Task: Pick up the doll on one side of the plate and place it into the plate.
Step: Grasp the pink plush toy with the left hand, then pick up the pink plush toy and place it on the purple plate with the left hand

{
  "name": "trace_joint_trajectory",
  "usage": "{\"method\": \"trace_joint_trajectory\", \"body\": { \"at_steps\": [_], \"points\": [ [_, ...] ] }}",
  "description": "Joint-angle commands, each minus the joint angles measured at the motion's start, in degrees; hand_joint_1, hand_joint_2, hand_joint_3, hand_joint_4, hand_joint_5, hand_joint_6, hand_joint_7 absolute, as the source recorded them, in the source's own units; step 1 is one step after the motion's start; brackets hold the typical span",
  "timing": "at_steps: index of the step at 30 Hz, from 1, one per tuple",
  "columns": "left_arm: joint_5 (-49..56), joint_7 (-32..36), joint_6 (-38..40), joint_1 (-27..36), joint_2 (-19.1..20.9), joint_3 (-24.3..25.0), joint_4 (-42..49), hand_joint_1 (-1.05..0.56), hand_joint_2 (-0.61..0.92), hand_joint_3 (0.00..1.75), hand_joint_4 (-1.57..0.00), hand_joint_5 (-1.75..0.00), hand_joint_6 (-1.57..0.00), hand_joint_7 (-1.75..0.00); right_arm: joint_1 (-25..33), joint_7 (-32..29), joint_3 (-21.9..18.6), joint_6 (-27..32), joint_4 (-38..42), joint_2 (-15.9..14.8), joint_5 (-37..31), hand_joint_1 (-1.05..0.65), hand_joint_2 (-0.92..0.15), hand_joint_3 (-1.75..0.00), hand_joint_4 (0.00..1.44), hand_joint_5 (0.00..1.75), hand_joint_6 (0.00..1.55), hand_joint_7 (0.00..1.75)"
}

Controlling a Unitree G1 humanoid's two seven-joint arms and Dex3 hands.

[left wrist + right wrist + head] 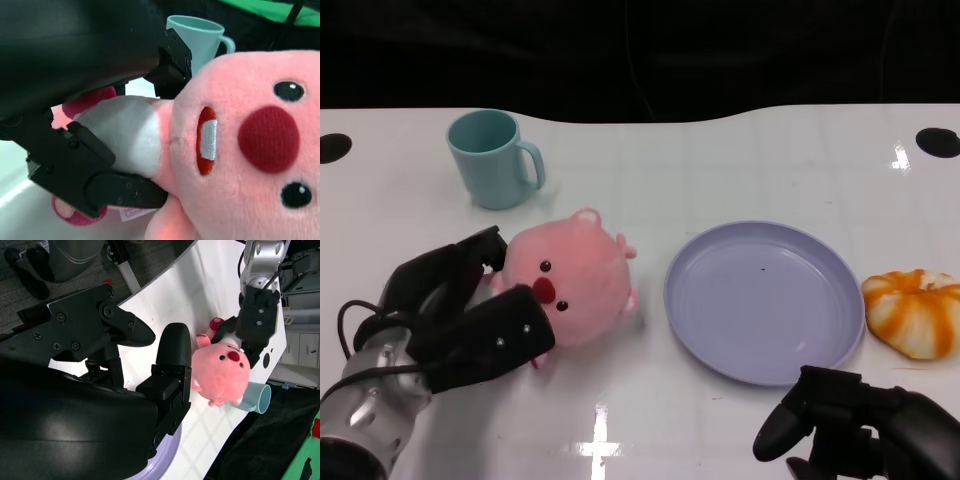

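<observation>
Pink doll (575, 285) on table (720, 180), just left of lavender plate (765, 300), below teal mug (495, 158). Left hand (460, 315) grips doll, fingers wrapped around its body. Right hand (860, 425) near plate's front rim, fingers apart, holding nothing. Orange-white toy (915, 312) right of plate.

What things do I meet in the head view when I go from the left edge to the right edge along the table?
left hand → pink doll → purple plate → orange and white pumpkin toy. The teal mug stands farther back, above the hand and the doll, so I leave it out.
</observation>
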Motion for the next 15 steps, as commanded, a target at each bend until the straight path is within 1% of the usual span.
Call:
{"method": "trace_joint_trajectory", "body": {
  "at_steps": [1, 2, 4, 7, 11, 15],
  "points": [
    [-2.21, -3.31, 1.71, 2.33, 0.41, 2.02, -7.77, -0.17, 0.44, 1.31, -0.98, -1.75, -0.78, -1.75, -0.15, 0.17, -0.61, 0.00, -0.11, -0.80, 0.26, -0.18, -0.71, -0.87, 0.60, 1.67, 0.54, 1.29],
    [-2.49, -4.09, 2.08, 3.02, 0.41, 2.34, -10.35, -0.16, 0.43, 1.33, -0.99, -1.75, -0.78, -1.75, -0.19, 0.18, -0.65, -0.01, -0.05, -0.66, 0.37, -0.18, -0.71, -0.88, 0.60, 1.68, 0.54, 1.29],
    [-2.71, -5.49, 3.17, 4.01, 0.29, 2.64, -15.09, -0.14, 0.36, 1.44, -0.99, -1.75, -0.79, -1.75, -0.18, 0.22, -0.70, -0.16, 0.15, -0.41, 0.58, -0.18, -0.71, -0.88, 0.60, 1.68, 0.54, 1.29],
    [-1.70, -5.74, 3.65, 4.45, -0.16, 2.27, -19.48, -0.13, 0.32, 1.48, -0.99, -1.75, -0.80, -1.75, -0.20, 0.21, -0.46, -0.50, 0.43, -0.35, 0.49, -0.18, -0.71, -0.88, 0.60, 1.68, 0.54, 1.29],
    [-0.84, -6.46, 5.43, 3.46, -2.09, 1.58, -23.58, -0.13, 0.33, 1.48, -0.98, -1.75, -0.80, -1.75, -0.28, 0.14, 0.02, -1.18, 0.72, -0.43, 0.09, -0.19, -0.71, -0.88, 0.61, 1.68, 0.54, 1.30],
    [-0.64, -8.08, 7.64, 1.17, -4.92, 0.79, -25.16, -0.17, 0.38, 1.38, -0.98, -1.75, -0.78, -1.75, -0.32, -0.17, 0.83, -1.44, 0.74, -0.43, -0.38, -0.18, -0.71, -0.88, 0.62, 1.68, 0.54, 1.30]
  ]
}}
